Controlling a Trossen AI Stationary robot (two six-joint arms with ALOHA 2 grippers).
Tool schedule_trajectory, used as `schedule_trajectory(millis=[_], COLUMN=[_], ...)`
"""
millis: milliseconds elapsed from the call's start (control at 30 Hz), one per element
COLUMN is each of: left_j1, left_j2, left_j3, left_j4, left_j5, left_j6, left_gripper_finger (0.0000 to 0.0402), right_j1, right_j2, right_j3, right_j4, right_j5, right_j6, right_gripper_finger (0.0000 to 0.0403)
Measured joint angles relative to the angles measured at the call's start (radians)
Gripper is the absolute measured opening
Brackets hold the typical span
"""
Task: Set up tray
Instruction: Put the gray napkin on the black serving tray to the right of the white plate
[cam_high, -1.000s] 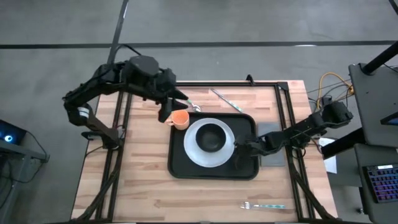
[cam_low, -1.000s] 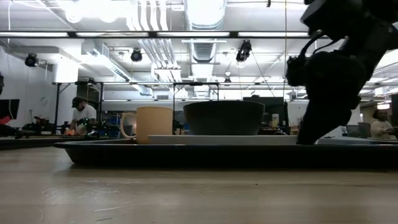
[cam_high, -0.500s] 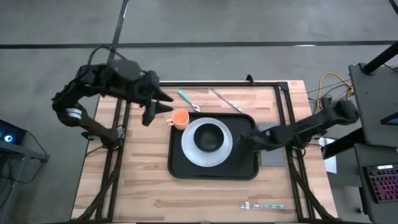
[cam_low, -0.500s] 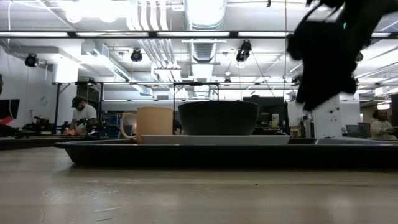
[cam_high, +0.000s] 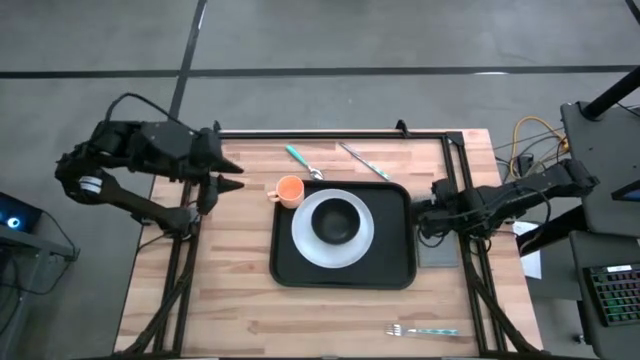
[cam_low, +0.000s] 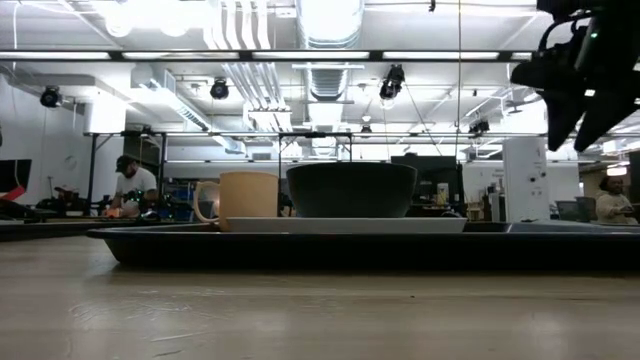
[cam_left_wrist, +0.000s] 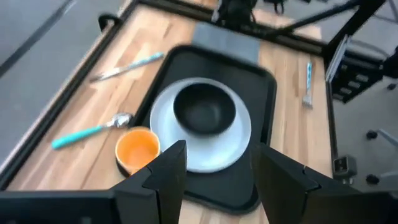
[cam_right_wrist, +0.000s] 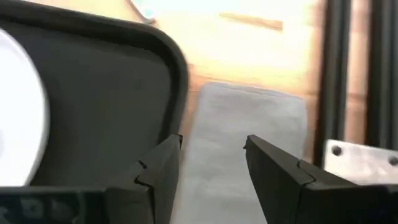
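The black tray (cam_high: 295, 268) lies mid-table, carrying a white plate (cam_high: 305, 245) with a dark bowl (cam_high: 337, 220) on it. An orange cup (cam_high: 289, 189) stands upright at the tray's far left corner. My left gripper (cam_high: 230, 178) hovers open near the table's far left edge, clear of the cup; its wrist view looks past its fingers (cam_left_wrist: 168, 171) at the tray (cam_left_wrist: 264, 93). My right gripper (cam_high: 425, 215) is open just past the tray's right rim, above a grey napkin (cam_high: 440, 250). In the right wrist view its fingers straddle the tray's corner (cam_right_wrist: 177, 62) and the napkin (cam_right_wrist: 249, 118).
A teal-handled spoon (cam_high: 300, 160) and a knife (cam_high: 362, 160) lie on the wood beyond the tray. A fork (cam_high: 425, 330) lies near the table's near edge. Dark frame rails (cam_high: 462, 170) run along the table's sides. People stand in the room behind (cam_low: 128, 185).
My left gripper drew back from the cup toward the table's left edge; the cup stayed upright in place. My right gripper pulled away from the plate's right rim, rising and moving right, past the tray's rim and over the napkin. The plate with the bowl slid slightly left.
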Motion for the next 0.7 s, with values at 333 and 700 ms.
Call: schedule_trajectory(millis=[333,700], left_j1=[0.0,0.0], left_j2=[-0.121,-0.164], left_j3=[-0.218,-0.261], left_j4=[0.088,0.096], left_j5=[0.02,0.02], left_j6=[-0.004,-0.018], left_gripper_finger=[0.0159,0.0159], right_j1=[0.04,0.275], right_j2=[0.036,0.181], right_j3=[0.0,-0.017], right_j4=[0.248,0.201], right_j5=[-0.361,-0.414], right_j6=[-0.524,-0.685], right_gripper_finger=[0.0171,0.0171])
